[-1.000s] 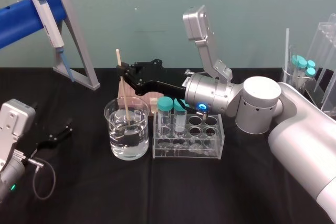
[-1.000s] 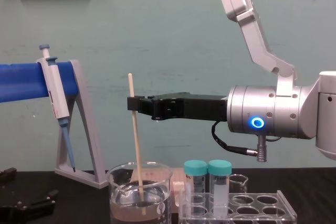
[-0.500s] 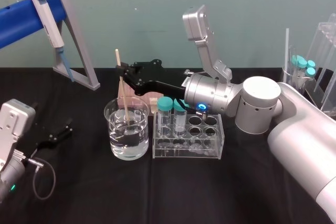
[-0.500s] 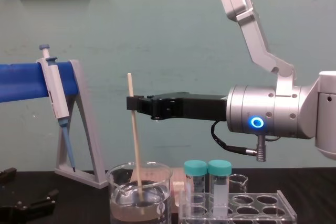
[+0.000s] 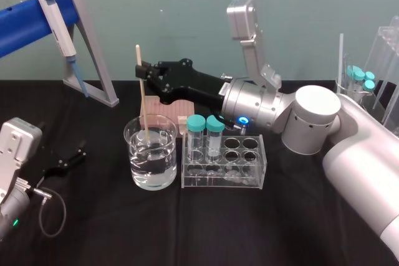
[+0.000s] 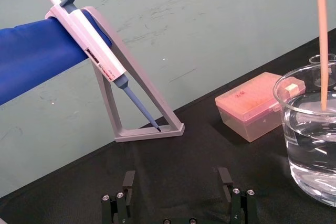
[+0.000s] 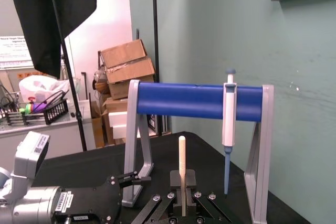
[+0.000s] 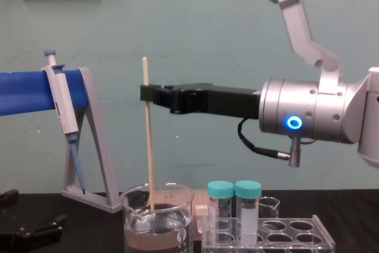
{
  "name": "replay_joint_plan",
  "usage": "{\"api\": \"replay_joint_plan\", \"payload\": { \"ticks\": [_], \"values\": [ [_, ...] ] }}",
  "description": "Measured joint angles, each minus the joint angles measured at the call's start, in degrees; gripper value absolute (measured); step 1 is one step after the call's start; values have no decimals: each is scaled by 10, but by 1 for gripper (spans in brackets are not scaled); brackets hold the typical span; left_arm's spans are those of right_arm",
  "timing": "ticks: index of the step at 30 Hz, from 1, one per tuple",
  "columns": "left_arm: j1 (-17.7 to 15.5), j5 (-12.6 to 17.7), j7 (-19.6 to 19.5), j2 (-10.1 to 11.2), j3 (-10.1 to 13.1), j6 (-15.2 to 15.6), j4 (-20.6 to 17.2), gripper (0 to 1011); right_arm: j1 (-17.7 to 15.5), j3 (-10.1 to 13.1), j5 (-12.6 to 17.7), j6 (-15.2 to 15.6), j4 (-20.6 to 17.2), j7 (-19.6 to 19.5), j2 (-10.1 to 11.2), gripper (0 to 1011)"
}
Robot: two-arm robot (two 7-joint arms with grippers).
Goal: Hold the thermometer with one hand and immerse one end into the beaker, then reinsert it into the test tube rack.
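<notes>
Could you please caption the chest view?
Right gripper holds thermometer nearly upright, lower end inside the beaker; left gripper parked at left.

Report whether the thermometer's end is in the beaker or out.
In: the thermometer ends below the beaker rim, gripped by the right gripper; wetness unclear.

The right arm [image 5: 355, 154] is silver with smooth round segments, a glowing blue ring [image 8: 292, 123], a black cable [image 8: 251, 148] at the wrist and a grey angular camera bracket [image 5: 252, 42]. The right gripper [image 5: 142, 70] is black and slender. The left gripper [image 6: 177, 182] is black, with small silver screws [image 6: 116, 195].
</notes>
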Motion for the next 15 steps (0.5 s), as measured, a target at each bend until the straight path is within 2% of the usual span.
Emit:
{"api": "replay_joint_plan", "payload": {
  "ticks": [11,15],
  "values": [
    [0,0,0,0,0,0,0,1004,-3,18,33,38,-51,-8,25,46],
    [0,0,0,0,0,0,0,1004,-4,33,53,61,-91,-18,48,46]
  ]
}}
